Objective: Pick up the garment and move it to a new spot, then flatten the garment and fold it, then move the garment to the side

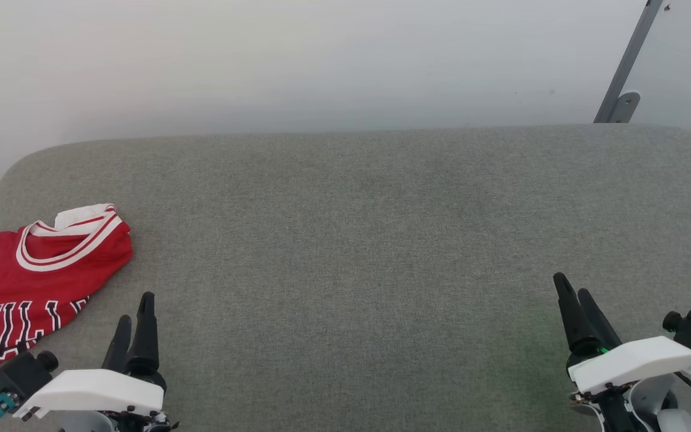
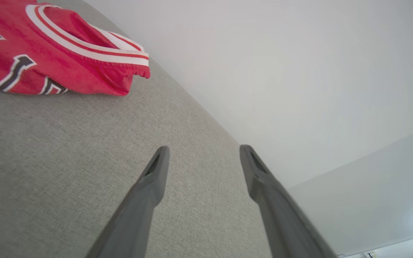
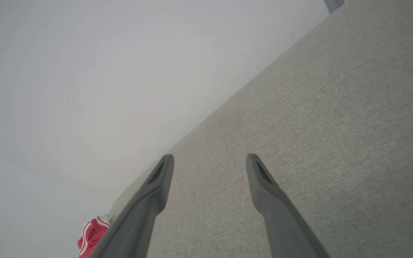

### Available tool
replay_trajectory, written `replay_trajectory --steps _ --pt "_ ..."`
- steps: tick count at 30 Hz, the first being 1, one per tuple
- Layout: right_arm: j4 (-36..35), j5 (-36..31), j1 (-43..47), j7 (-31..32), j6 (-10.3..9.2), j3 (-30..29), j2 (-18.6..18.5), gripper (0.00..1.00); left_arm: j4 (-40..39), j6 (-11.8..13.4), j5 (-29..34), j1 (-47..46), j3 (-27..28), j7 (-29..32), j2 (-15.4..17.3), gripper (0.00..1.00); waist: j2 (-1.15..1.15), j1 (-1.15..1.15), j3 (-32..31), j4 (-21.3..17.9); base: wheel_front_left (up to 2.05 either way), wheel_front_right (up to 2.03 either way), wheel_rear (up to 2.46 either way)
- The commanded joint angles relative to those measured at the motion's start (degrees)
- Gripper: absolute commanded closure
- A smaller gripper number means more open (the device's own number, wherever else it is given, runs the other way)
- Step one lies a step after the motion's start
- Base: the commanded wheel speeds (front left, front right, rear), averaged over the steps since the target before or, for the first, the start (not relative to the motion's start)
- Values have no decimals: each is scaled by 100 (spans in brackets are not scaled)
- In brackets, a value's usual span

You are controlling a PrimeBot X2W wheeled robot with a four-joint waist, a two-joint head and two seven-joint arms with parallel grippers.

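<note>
Grey pad (image 1: 351, 240) – head view reads garment (image 1: 27, 282) lettering; left tool (image 1: 135, 307), right tool (image 1: 570, 284) spread.

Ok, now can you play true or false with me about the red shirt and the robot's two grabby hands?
1. The jersey lies at the robot's left end of the grey fabric surface. True.
2. The left gripper is holding the jersey. False: it is open and empty, and there is bare fabric between it and the jersey.
3. The right gripper is squeezed shut. False: its fingers stand apart over the bare surface.
4. The jersey has black letters with white outlines. True.
5. The jersey's neck trim is plain blue. False: it is striped white and red.
</note>
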Motion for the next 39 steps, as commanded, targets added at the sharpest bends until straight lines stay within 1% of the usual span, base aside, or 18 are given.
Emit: replay_trajectory --steps 1,22,39 --pt "-91 -180 -140 -62 1 35 -38 0 -112 -2 183 -47 -18 -67 81 0 0 0 -1 1 0 0 0" --pt "-220 -1392 -141 -253 1 116 -120 0 -260 -60 1428 67 -104 -406 152 0 0 0 -21 9 0 0 0" --pt "-333 -2261 -88 -393 1 176 -169 0 -364 -55 2247 170 -204 -648 243 0 0 0 -58 2 0 0 0"
